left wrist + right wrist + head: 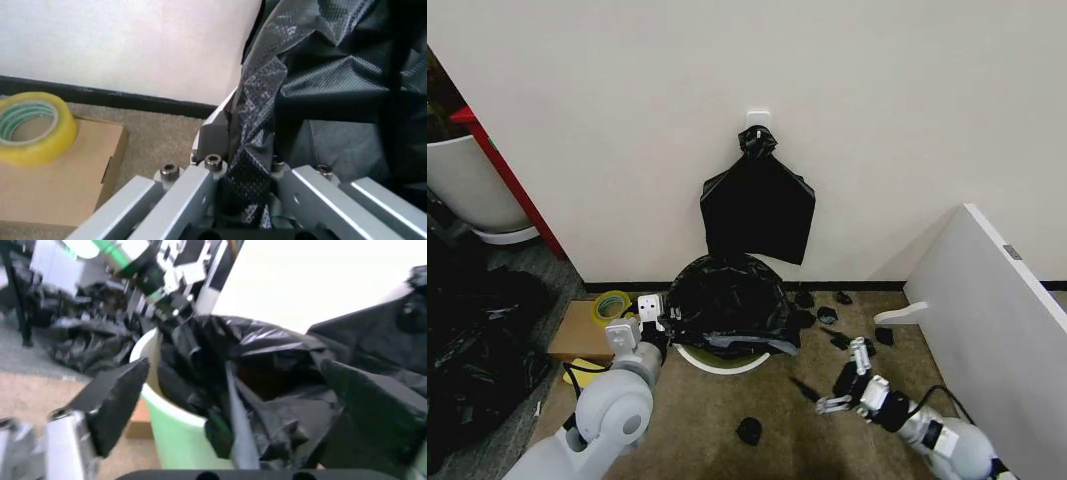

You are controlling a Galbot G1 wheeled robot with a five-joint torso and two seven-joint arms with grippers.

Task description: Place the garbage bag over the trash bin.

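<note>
Left hand (243, 200) clamped on garbage bag (727, 295) at trash bin (719, 362) rim (no writing legible); right hand (839, 385) apart.

The garbage bag (730, 300) drapes over the trash bin (723, 361), hiding all but a sliver of its front rim. In the left wrist view, bag film (250, 150) bunched between the left claw (243, 172) fingers covers their tips. The right arm runs off the head view's lower edge.
</note>
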